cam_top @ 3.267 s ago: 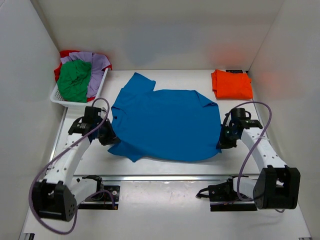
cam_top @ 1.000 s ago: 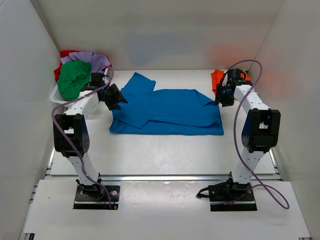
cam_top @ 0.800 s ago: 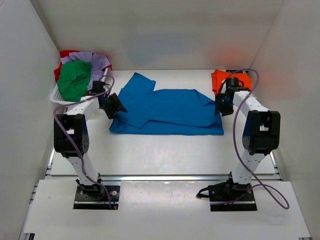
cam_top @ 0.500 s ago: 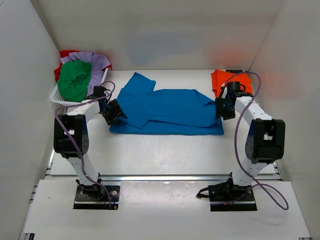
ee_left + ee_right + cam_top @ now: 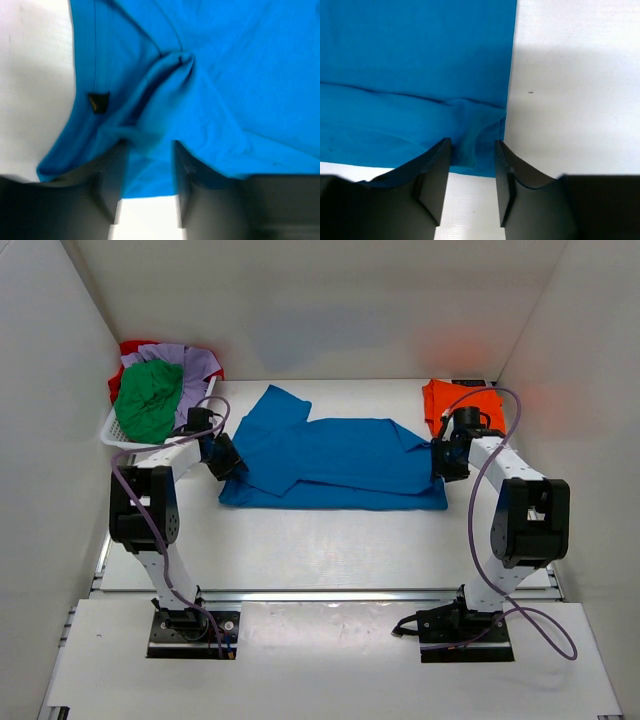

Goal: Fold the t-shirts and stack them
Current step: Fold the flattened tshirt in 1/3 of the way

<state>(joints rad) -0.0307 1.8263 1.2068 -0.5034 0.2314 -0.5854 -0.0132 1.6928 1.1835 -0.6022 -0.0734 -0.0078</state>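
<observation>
The bright blue t-shirt (image 5: 340,465) lies folded in half across the middle back of the table, with one sleeve pointing to the back. My left gripper (image 5: 226,457) is at its left edge, open, with the rumpled cloth edge (image 5: 225,75) lying between the fingertips (image 5: 116,165). My right gripper (image 5: 443,461) is at its right edge, open, and the shirt's corner (image 5: 410,60) lies between its fingertips (image 5: 437,165). The orange t-shirt (image 5: 462,408) lies folded at the back right. The green (image 5: 148,398), lavender (image 5: 195,368) and red (image 5: 132,348) t-shirts are heaped in the basket.
The white slatted basket (image 5: 115,435) stands at the back left, close behind my left gripper. White walls enclose the table on three sides. Bare white table lies in front of the blue shirt and to the right of its edge (image 5: 570,90).
The far half of the blue shirt was carried forward over the near half. Since one second ago both grippers have drawn slightly nearer along the shirt's side edges; the shirt lies still.
</observation>
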